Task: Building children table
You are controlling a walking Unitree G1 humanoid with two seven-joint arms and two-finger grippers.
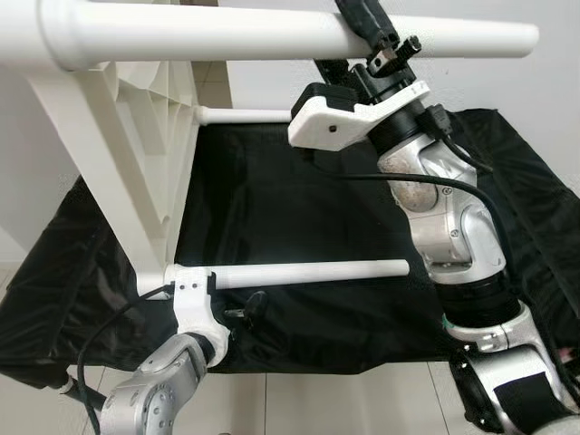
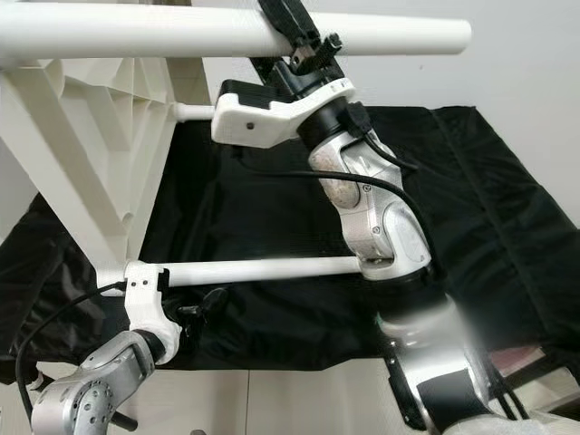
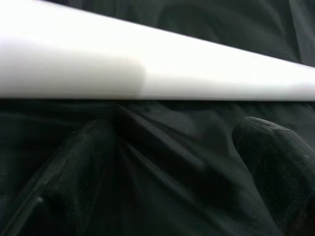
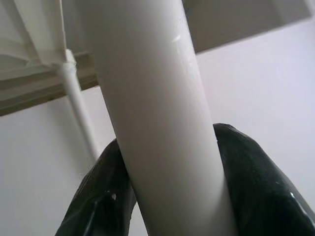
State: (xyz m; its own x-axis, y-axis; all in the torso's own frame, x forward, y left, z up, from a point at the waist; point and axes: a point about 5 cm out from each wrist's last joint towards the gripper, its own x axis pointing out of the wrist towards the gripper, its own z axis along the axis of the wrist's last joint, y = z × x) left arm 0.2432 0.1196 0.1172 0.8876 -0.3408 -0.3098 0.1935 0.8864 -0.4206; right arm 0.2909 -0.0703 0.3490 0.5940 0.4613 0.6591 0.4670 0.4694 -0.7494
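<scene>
Legs look mostly on already: right end effector (image 4: 170, 196) is clamped round the top leg (image 1: 272, 34), left end effector (image 3: 172, 162) hangs open beside a lower leg (image 1: 308, 272), tabletop (image 1: 127, 136) tipped sideways over black sheet (image 1: 290, 199).

The white tabletop (image 1: 109, 118), turned on its side, is cut off by the top and left edges of the head views. The upper leg (image 1: 299, 34) hides one finger of the right tool (image 1: 367, 27). The left tool (image 1: 237, 310) sits under the lower leg (image 1: 308, 270), its fingers visible beside the wrist mount. The black sheet (image 1: 299, 208) runs past the frame's right edge. The right forearm is blurred in the right eye view.
</scene>
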